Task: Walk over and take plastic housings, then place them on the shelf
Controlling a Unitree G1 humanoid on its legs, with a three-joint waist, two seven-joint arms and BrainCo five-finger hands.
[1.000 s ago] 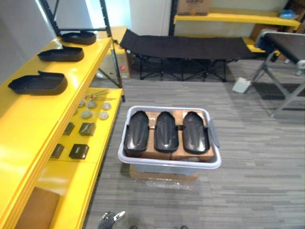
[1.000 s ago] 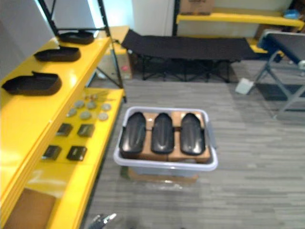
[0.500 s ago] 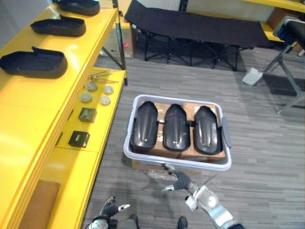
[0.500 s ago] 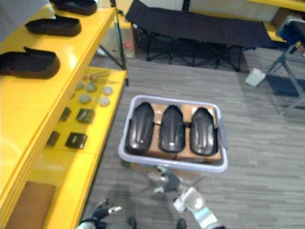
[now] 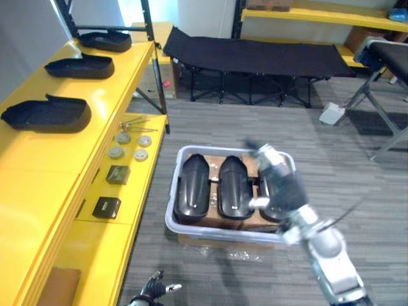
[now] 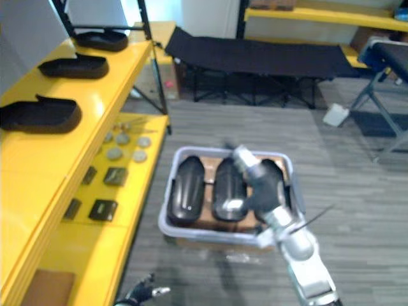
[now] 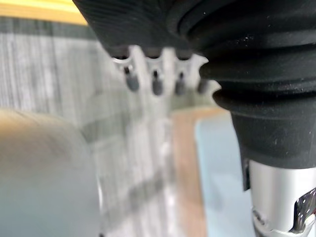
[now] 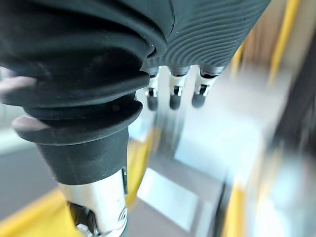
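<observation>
Right hand (image 5: 280, 186) has risen over the 3 housings (image 5: 233, 188) in the bin (image 5: 174, 220), fingers (image 8: 172, 101) loosely spread

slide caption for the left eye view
Right hand out over black housings in a grey bin beside the yellow shelf.

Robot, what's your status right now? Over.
Right hand open above the bin, right end, contact unclear. Left hand open, low. Housings in the bin, none lifted. No obstruction seen.
</observation>
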